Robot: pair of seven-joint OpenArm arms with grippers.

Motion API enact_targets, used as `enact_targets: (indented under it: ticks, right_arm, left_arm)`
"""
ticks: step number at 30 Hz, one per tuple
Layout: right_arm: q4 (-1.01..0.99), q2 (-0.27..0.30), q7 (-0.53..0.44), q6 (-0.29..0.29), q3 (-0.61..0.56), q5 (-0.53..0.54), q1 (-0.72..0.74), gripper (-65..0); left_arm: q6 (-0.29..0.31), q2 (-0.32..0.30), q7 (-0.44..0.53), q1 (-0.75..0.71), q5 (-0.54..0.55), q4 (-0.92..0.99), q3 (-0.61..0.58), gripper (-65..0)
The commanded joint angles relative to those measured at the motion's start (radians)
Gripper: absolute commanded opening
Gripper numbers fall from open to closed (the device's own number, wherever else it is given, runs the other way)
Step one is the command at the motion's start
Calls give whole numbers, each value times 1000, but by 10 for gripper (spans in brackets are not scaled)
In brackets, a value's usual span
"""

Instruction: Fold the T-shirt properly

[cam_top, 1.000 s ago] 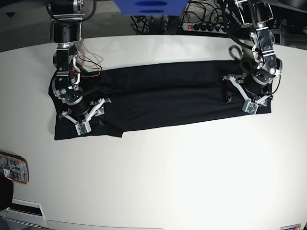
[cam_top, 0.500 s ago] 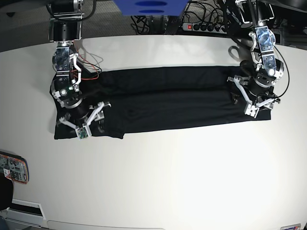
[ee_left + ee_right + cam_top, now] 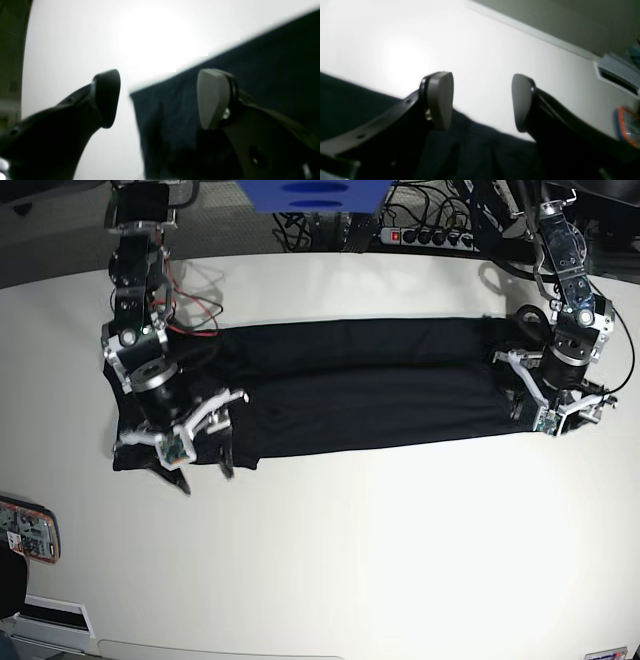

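Note:
The black T-shirt (image 3: 370, 385) lies as a long folded band across the white table (image 3: 380, 530). In the base view my right gripper (image 3: 206, 471) hangs open over the band's front corner on the view's left. The right wrist view shows its two pads (image 3: 440, 100) apart, dark cloth (image 3: 482, 152) just below them and bare table in the gap. My left gripper (image 3: 562, 420) is at the band's other end, also open. In the left wrist view the shirt's corner (image 3: 170, 117) lies between its spread fingers (image 3: 212, 100), with nothing pinched.
A flat orange-rimmed device (image 3: 27, 530) lies near the table's front left edge, and it also shows as a blurred orange-rimmed shape (image 3: 627, 125) in the right wrist view. A power strip with cables (image 3: 430, 235) and a blue thing (image 3: 315, 192) lie beyond the table's far edge.
The right gripper has moved toward the shirt's front edge at its end. The left gripper has shifted outward to the other end's corner. Both stayed open.

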State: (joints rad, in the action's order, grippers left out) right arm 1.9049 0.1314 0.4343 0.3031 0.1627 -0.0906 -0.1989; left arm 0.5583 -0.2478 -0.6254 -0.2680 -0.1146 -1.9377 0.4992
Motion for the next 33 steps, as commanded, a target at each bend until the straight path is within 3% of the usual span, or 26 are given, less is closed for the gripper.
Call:
enact_targets:
  ticks: [1,3,8,12,16,21,26,33]
  right_arm:
    - [20,4,-12,-2,-25,1,-37,-292]
    - [26,7,-25,-2,-88,1,-109,-292]
    - [26,11,-160,-2,-251,-2,-190,-292]
    - [26,11,-167,-2,-322,-2,-192,-292]
    - [28,12,-176,-2,-358,-4,-192,-292]
    - [28,14,-176,-2,-372,-4,-192,-292]
    - [32,38,-191,-2,-372,-4,-196,-292]
    - [32,43,-200,-2,-372,-2,-198,-292]
  left_arm:
    - [-5,-37,-17,6,10,-22,8,-201]
    - [-5,-55,-81,6,66,-22,14,-199]
    - [-4,-104,-215,6,344,-18,155,-199]
    - [-4,-153,-310,6,490,17,247,-201]
    - [7,-207,-322,6,565,125,273,-201]
    - [140,-295,-322,14,689,383,269,-201]
    - [140,-342,-321,106,775,617,267,-201]
    - [140,-339,-316,120,783,636,210,-199]
